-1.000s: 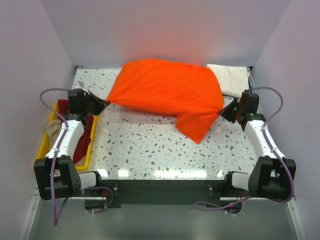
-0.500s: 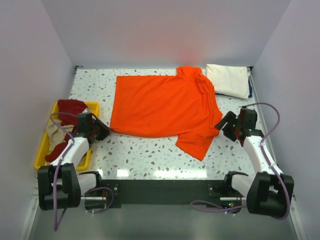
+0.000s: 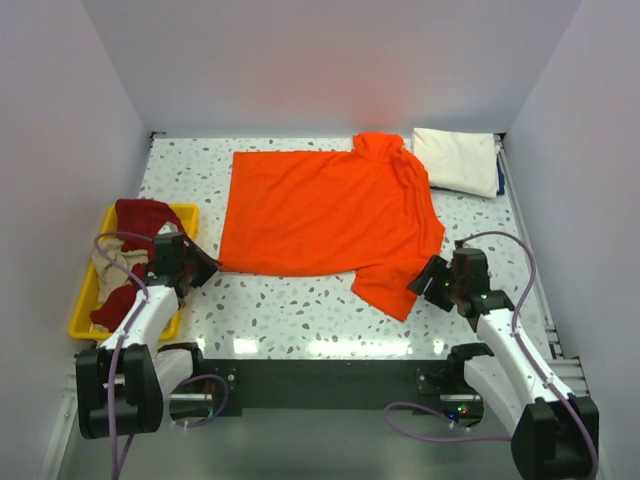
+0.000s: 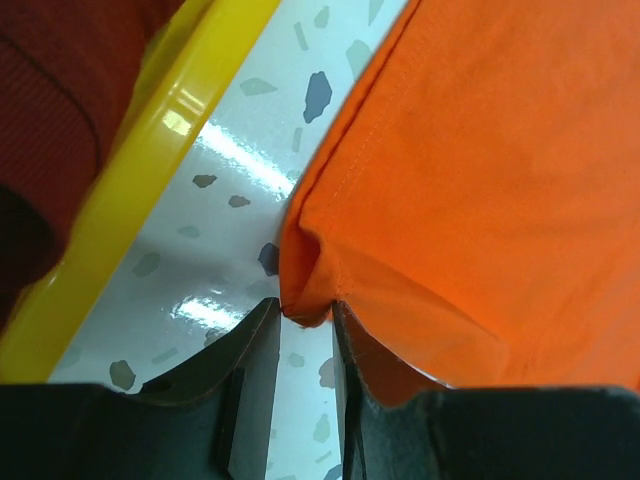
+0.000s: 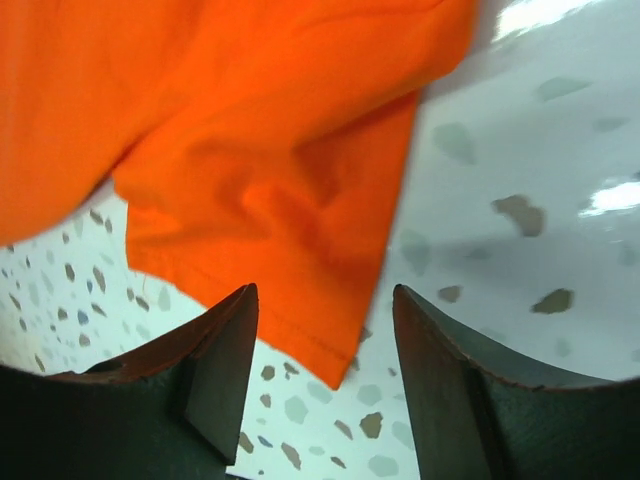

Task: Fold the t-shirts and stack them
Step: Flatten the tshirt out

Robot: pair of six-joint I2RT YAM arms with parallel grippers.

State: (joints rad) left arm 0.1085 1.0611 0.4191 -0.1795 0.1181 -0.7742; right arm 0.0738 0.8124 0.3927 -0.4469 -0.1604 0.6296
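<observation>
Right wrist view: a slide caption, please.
Open right tool over a sleeve of the orange t-shirt on the table.

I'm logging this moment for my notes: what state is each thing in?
orange t-shirt, spread flat, unfolded
white t-shirt, folded, far right corner
dark red t-shirt, crumpled in the yellow tray
beige t-shirt, crumpled in the same tray
left tool, open, at the orange t-shirt's corner
right tool, open, over its sleeve
</observation>
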